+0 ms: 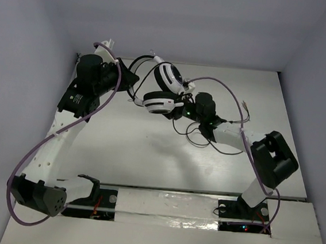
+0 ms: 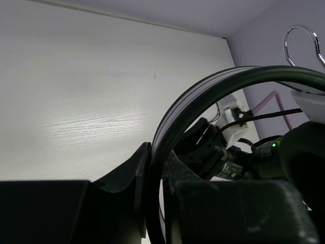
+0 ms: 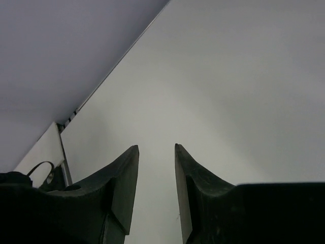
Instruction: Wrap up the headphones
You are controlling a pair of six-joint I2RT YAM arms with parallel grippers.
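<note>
Jaws of our left gripper (image 2: 152, 203) clamp the headband of the headphones (image 1: 165, 90) above the far table (image 1: 149, 149); our right gripper (image 3: 156, 188) stands parted, holding nothing.

We see a robotics lab test cell: a bare white table (image 1: 148, 155) boxed in by plain pale walls (image 1: 19, 56), two arms bolted at its near edge, purple cables (image 1: 39, 145) trailing along them.
</note>
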